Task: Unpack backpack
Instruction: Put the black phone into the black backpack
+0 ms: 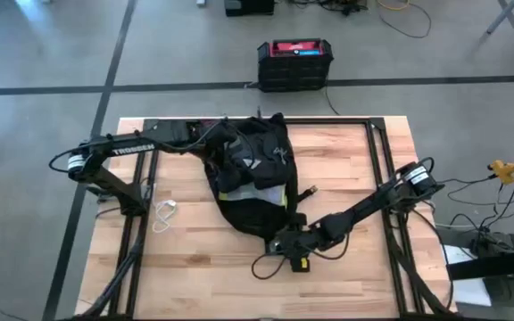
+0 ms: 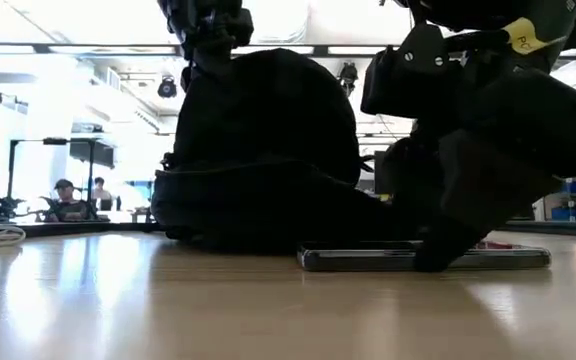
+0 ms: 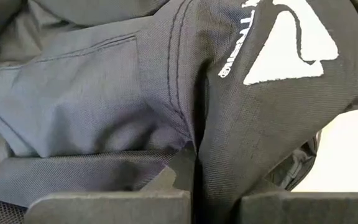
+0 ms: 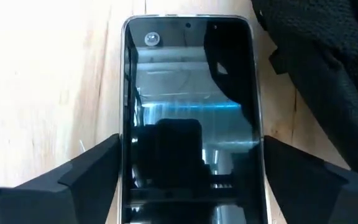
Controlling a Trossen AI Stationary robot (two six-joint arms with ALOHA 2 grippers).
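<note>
The black backpack [image 1: 252,183] lies in the middle of the table, bulging upward [image 2: 268,150]. Its pale triangular logo [image 3: 291,50] shows in the left wrist view. My left gripper [image 1: 219,147] is at the pack's far left part, shut on its fabric. A black phone [image 4: 191,112] lies flat, screen up, on the wood just in front of the pack's near end [image 2: 423,258]. My right gripper [image 1: 286,245] is down over it, its fingers closed on the phone's two long sides. My left gripper pinches a raised fold of the backpack's fabric [image 3: 194,155] beside the logo, between its two fingers. In the low view it comes from above at the pack's top [image 2: 208,40]. The pack rests on the table. My right gripper pinches the phone by its two long edges [image 4: 124,155], one finger on each, around the phone's middle. The fingers come down slanting from the table's right side and lie across the phone. The phone lies flat on the table.
A white cord [image 1: 165,214] lies left of the pack. A black strap [image 1: 266,265] curls on the wood near my right gripper. A black box with a red top [image 1: 294,62] stands on the floor beyond the table's far edge. People sit far behind [image 2: 68,195].
</note>
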